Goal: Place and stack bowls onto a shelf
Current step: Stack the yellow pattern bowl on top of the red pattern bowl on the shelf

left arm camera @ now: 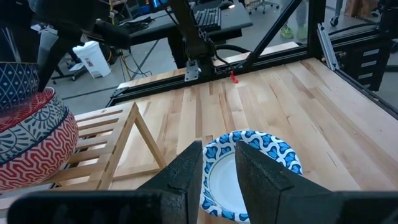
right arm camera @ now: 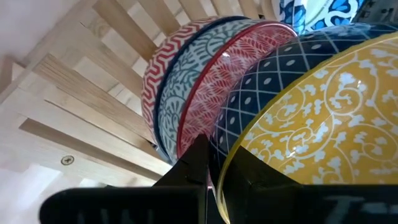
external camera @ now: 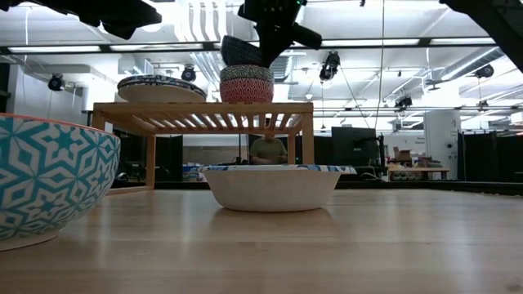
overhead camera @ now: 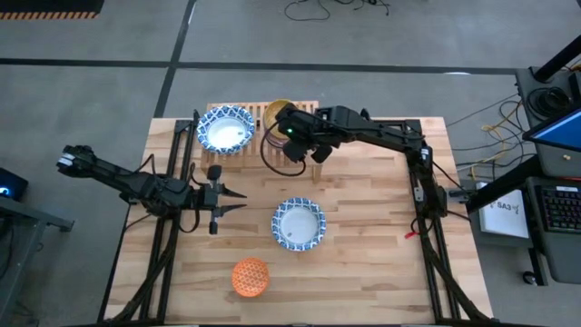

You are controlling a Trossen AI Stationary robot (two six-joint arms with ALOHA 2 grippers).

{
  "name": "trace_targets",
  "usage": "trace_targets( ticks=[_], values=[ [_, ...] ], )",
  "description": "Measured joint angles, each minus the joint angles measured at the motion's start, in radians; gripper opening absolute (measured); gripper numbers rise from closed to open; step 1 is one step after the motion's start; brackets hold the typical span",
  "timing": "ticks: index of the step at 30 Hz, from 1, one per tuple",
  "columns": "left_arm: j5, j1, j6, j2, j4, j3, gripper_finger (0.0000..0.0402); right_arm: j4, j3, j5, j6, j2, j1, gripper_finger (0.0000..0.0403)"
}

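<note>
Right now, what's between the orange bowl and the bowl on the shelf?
In the high view, only bare tabletop and the left gripper lie between the orange bowl and the wide bowl on the shelf.

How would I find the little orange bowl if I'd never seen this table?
Start at the big wooden table. Go to the edge farthest from the shelf, past the wide blue-and-white bowl in the middle. There the orange bowl sits alone, right side up, with nothing touching it. It is the only orange thing and smaller than the blue-and-white bowls.
</note>
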Motion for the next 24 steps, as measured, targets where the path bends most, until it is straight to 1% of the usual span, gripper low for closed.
trace_targets(
  ticks=[4,21,24],
  values=[
    [0.000,0.000,0.000,0.000,0.000,0.000,0.0079,-0.001,0.000,0.026,0.000,-0.001,0.000,0.0013],
    [0.000,0.000,0.000,0.000,0.000,0.000,0.0079,-0.004,0.000,0.028,0.000,-0.001,0.000,0.0013],
    [0.000,0.000,0.000,0.000,0.000,0.000,0.0079,-0.004,0.000,0.028,0.000,-0.001,0.000,0.0020]
  ],
)
